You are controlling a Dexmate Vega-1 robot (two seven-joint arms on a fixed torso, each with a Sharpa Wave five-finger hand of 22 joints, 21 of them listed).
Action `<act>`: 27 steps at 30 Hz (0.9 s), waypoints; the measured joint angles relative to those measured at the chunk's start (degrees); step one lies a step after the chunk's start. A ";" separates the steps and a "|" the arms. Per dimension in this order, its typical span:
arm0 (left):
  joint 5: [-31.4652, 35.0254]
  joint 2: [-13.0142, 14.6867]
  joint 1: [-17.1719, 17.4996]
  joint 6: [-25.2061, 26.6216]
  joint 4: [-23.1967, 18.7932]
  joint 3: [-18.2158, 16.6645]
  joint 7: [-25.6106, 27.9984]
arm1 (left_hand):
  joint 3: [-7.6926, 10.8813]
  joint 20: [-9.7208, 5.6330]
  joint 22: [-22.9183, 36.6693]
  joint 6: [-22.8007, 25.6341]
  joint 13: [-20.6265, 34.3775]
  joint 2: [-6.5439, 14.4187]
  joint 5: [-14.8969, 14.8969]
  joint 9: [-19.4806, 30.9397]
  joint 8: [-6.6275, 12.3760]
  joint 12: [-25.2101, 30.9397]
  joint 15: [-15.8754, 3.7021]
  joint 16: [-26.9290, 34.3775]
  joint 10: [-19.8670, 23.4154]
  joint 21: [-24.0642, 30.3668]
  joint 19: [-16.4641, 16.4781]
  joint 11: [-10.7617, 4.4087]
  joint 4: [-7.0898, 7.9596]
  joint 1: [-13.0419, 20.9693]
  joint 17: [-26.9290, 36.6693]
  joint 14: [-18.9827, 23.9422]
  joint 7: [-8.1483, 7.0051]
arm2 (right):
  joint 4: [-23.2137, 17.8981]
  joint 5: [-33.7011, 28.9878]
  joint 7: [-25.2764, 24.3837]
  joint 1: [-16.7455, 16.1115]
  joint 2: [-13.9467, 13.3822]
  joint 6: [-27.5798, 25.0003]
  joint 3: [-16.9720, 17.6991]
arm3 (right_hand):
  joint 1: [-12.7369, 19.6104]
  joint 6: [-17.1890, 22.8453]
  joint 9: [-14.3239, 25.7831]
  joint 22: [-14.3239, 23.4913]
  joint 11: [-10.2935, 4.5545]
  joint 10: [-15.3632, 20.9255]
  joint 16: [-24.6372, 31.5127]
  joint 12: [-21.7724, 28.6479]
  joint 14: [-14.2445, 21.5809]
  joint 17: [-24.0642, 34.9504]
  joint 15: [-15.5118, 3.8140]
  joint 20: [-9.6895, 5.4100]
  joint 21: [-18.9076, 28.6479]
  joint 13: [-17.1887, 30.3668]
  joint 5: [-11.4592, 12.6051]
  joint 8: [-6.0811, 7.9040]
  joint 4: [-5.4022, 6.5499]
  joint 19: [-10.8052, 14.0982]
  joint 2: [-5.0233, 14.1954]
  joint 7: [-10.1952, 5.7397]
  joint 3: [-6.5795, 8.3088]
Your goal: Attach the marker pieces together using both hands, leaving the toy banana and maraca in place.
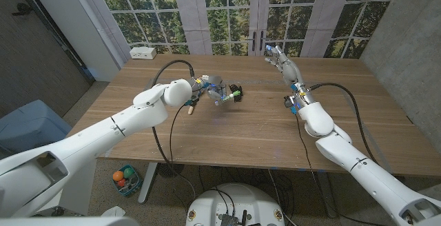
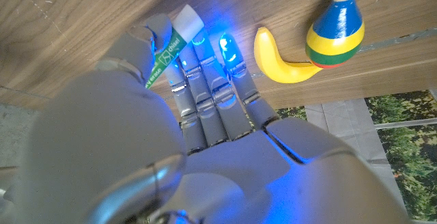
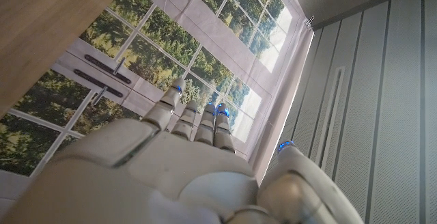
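On woodgrain table (image 1: 241, 126), left robot hand (image 2: 198, 108) gripping white cylindrical marker (image 2: 179, 36); right robot hand (image 1: 281, 62) open.

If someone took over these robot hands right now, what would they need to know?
Left hand grips a white marker with a green label, low over the table.
Right hand is raised, fingers apart, holding nothing.
Toy banana and maraca lie touching on the table by the left hand.
A dark object lies beside that hand.
Pieces already joined.
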 measured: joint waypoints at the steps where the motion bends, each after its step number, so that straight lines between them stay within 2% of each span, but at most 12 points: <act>1: 0.14 0.05 -0.26 -0.06 0.24 0.27 -0.13 | 0.00 0.00 0.05 0.11 0.00 0.00 0.00 -0.15 -0.04 -0.01 0.00 0.00 0.00 0.00 0.00 0.00 0.00 0.00 -0.09 0.00 -0.08 | 0.00 1.13 0.41 -0.01 0.00 -0.06 0.00 | 0.00 0.00 0.00 0.00 0.02 0.02 0.00 0.00 0.00 0.00 0.00 0.00 0.00 0.00 0.00 0.00 0.00 0.00 0.00 0.00 0.00; 10: 4.74 -0.08 -1.50 -0.96 1.36 1.87 -3.34 | -0.23 0.09 0.06 0.93 0.02 -0.01 -0.83 -1.08 -0.22 -0.92 -0.24 -0.11 0.54 0.38 -0.46 -0.09 0.23 0.01 -1.15 -0.24 0.14 | 0.62 7.37 2.46 -0.82 0.86 -0.14 1.51 | 0.00 0.31 0.00 0.00 0.11 0.11 0.00 0.00 -0.22 0.00 0.21 -0.20 0.00 0.00 0.00 0.00 0.24 -0.21 0.00 0.31 0.24; 21: 11.16 -0.57 -2.48 -1.15 2.28 3.65 -6.72 | -0.80 0.23 0.05 2.84 0.17 -0.64 -2.38 -2.82 -0.72 -2.90 -0.84 -0.16 1.55 0.82 -1.20 -0.48 0.80 0.64 -3.34 -0.23 -0.59 | 1.37 12.44 3.92 -1.46 1.93 0.60 3.14 | 0.00 0.31 0.00 0.00 0.28 0.27 0.00 0.00 -0.22 0.00 0.21 -0.20 -0.41 -0.01 -0.46 0.00 0.24 -0.21 0.00 0.93 0.23; 22: 11.19 -0.57 -2.48 -1.15 2.28 3.65 -6.78 | -0.95 0.23 0.05 2.85 2.17 -0.86 -2.63 -2.90 -0.76 -3.28 -0.84 -0.16 1.55 1.12 -1.20 -0.48 0.95 0.86 -3.42 -0.23 -0.59 | 1.38 12.44 3.92 -1.46 1.94 0.60 3.17 | 0.00 0.31 0.00 0.00 0.33 0.32 0.00 0.00 -0.22 0.01 0.21 -0.20 -0.41 -0.01 -0.46 0.00 0.24 -0.21 0.00 0.93 0.23; 27: 15.14 -0.93 -2.95 -1.34 2.75 4.60 -8.60 | -1.35 0.24 0.05 2.97 3.75 -1.17 -3.74 -3.66 -0.98 -4.22 -1.15 -0.16 1.70 1.60 -1.81 -0.64 1.35 1.17 -4.31 -0.33 -0.69 | 1.68 14.31 4.42 -1.69 2.44 0.99 3.83 | 0.00 0.31 0.00 0.00 0.42 0.41 0.00 0.00 -0.22 0.10 0.21 -0.20 -0.41 -0.01 -0.46 0.00 0.24 -0.21 0.00 0.93 0.23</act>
